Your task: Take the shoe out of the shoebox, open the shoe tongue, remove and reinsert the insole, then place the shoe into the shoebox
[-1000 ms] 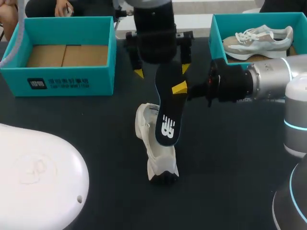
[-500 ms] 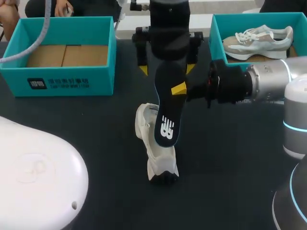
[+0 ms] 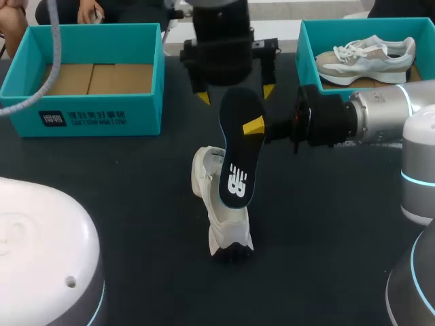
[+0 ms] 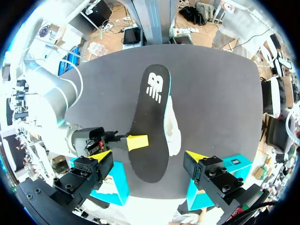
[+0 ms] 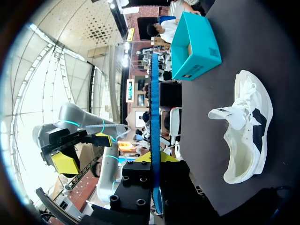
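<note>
The black insole (image 3: 238, 153) hangs tilted above the table, its heel end over the white shoe (image 3: 221, 207), which lies on its side on the dark table. My right gripper (image 3: 254, 126) is shut on the insole's edge toward the toe end. In the right wrist view the insole (image 5: 154, 108) shows edge-on between my right gripper's (image 5: 156, 158) fingers, with the shoe (image 5: 246, 126) beside it. My left gripper (image 3: 235, 94) hovers open just behind and above the insole's toe end. In the left wrist view its fingertips (image 4: 194, 157) straddle the insole (image 4: 150, 126) without touching it.
An empty teal shoebox (image 3: 88, 112) stands at the back left. A second teal box (image 3: 309, 51) at the back right holds another shoe (image 3: 367, 53). My right arm (image 3: 380, 119) stretches in front of that box.
My left gripper swung to the right and then back to the left above the insole's toe end, still open. The insole, the right gripper and the shoe have stayed in place.
</note>
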Controlling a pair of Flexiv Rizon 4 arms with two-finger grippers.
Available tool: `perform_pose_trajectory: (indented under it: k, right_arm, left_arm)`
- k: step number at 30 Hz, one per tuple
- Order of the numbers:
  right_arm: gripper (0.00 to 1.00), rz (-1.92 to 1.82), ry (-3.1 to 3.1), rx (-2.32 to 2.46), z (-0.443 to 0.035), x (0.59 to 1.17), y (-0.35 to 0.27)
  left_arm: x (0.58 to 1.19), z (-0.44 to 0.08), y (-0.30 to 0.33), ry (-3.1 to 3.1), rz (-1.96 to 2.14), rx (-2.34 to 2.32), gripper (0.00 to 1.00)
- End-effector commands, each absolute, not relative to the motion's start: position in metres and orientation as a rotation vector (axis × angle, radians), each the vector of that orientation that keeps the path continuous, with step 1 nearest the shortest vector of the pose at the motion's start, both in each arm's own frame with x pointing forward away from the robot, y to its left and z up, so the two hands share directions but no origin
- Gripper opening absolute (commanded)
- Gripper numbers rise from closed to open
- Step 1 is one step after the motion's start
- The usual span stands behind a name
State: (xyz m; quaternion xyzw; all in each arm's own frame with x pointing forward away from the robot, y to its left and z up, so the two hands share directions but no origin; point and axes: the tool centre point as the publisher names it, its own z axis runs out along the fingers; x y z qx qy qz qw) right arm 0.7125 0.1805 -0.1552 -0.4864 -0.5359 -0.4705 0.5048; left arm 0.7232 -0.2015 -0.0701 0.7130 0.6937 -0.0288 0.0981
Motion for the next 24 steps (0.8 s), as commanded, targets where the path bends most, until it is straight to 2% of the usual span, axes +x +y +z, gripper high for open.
perform_pose_trajectory:
  k: [1, 9, 24]
  right_arm:
    - [0.0, -1.133, -1.292, -1.174, -0.155, 0.713, 0.18]
    - [0.0, -1.116, -1.295, -1.182, -0.151, 0.713, 0.174]
    - [0.0, -1.115, -1.294, -1.179, -0.152, 0.715, 0.17]
  left_arm:
    - [0.72, -0.085, -0.162, 1.807, -0.416, 1.945, 1.0]
    - [0.716, -0.098, -0.141, 1.737, -0.567, 1.872, 1.0]
    - [0.716, -0.098, -0.141, 1.737, -0.567, 1.872, 1.0]
